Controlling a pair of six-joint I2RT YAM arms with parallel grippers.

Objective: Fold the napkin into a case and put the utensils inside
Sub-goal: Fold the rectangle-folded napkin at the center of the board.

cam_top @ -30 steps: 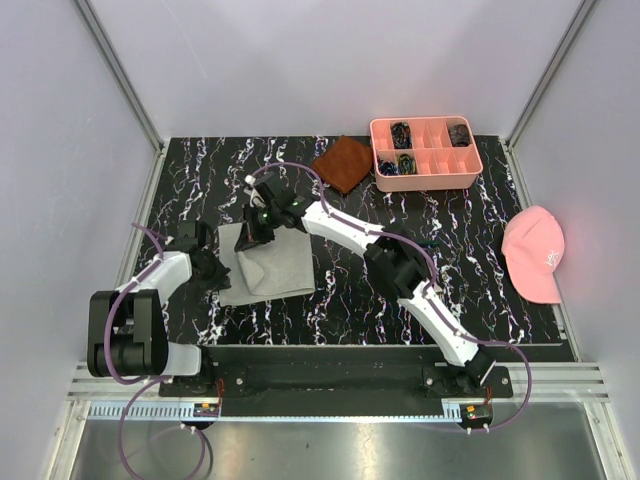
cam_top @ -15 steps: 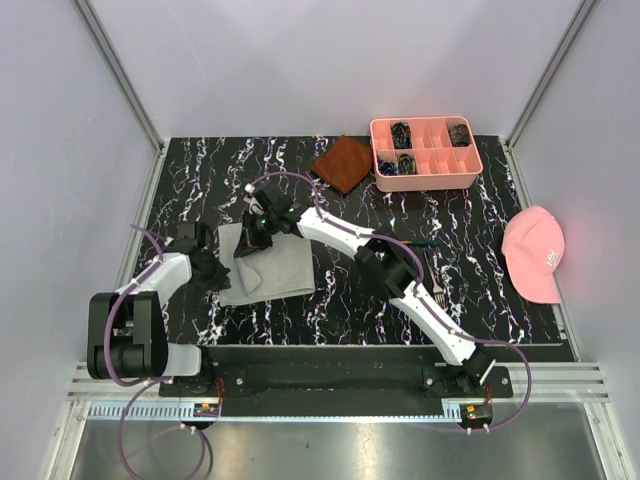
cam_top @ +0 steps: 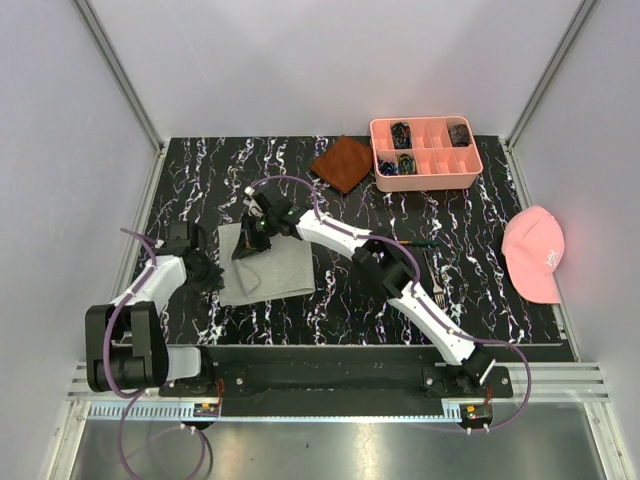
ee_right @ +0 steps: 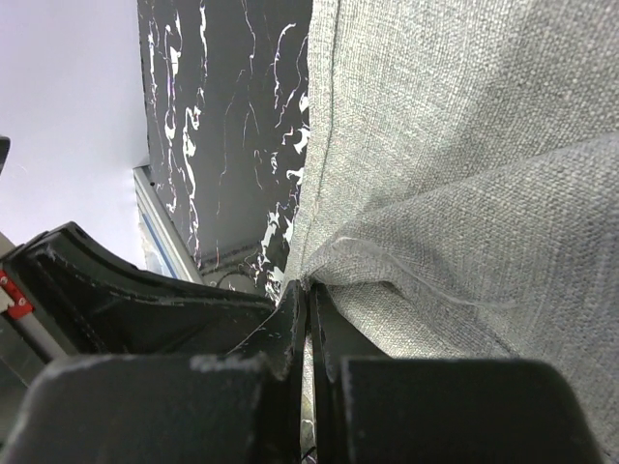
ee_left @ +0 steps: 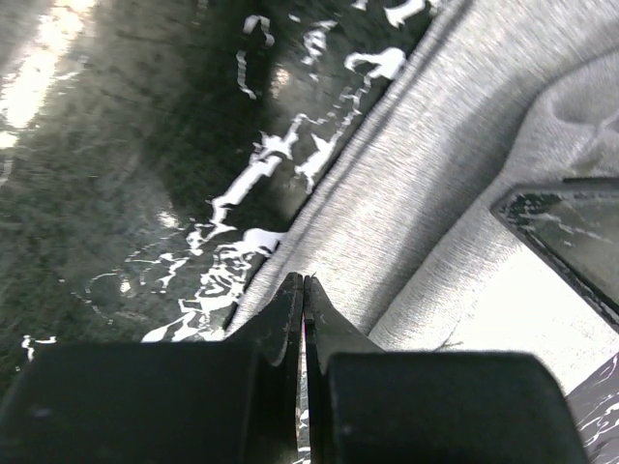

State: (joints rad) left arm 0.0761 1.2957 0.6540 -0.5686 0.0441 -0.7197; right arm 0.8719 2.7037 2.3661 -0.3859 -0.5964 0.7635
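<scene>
- The large light grey fabric napkin [cam_top: 275,268] lies on the left half of the black, white-veined marble-pattern desk [cam_top: 480,220]. It is a roughly square sheet with one layer doubled over near the middle of its left side, not a narrow strip.
- My judgement is that the folding is at an early stage: one fold is under way and no pocket has formed.
- The utensils are not yet in use. The slim silver metal fork [cam_top: 437,283] and the slim dark piece with a gold-coloured end [cam_top: 421,243] both lie on the bare desk right of centre, well apart from the napkin.
- What is left, as I read it, is the remaining folds, then picking up both utensils and sliding them in.
- The right gripper [ee_right: 308,288] is near the middle of the napkin's left side with its jaws clenched. In the right wrist view a raised fold of cloth runs straight out from the tips, so it looks to be pinching the fabric.
- The left gripper [ee_left: 304,281] is at the napkin's left edge, jaws pressed together right on the hem (the tips meet just where cloth gives way to desk). I cannot tell whether any fabric is caught between them.
- So the napkin lies between the two grippers and touches both, with its free near-right part flat on the desk.
</scene>
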